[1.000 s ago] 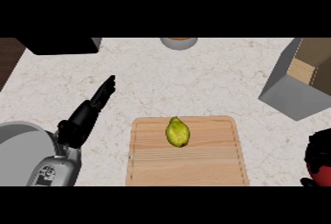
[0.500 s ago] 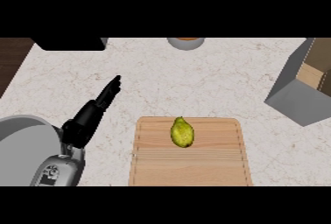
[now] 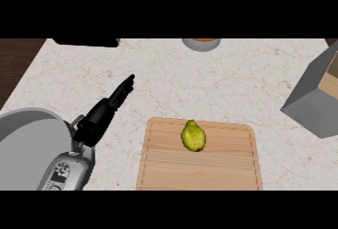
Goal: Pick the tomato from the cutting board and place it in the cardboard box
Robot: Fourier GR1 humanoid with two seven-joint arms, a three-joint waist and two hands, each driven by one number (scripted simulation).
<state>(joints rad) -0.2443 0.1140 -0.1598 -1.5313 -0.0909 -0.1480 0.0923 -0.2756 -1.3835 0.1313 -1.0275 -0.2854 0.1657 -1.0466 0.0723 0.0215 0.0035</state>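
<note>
A yellow-green, pointed fruit (image 3: 192,136) lies on the wooden cutting board (image 3: 198,170) in the lower middle of the head view; it is the only thing on the board. My left hand (image 3: 105,114) sits on the counter left of the board, fingers straight and pointing up-right, holding nothing, apart from the fruit. The box (image 3: 318,96) shows at the right edge, grey outside with a cardboard-brown inside. My right hand does not appear.
A grey round bowl or pot (image 3: 26,147) fills the lower left beside my left forearm. A small grey cup with an orange top (image 3: 201,43) stands at the far edge. A black object (image 3: 86,42) lies at the far left.
The view has shifted, so the board, fruit and box sit further right. My right hand, seen at the right edge one second ago, has left the view.
</note>
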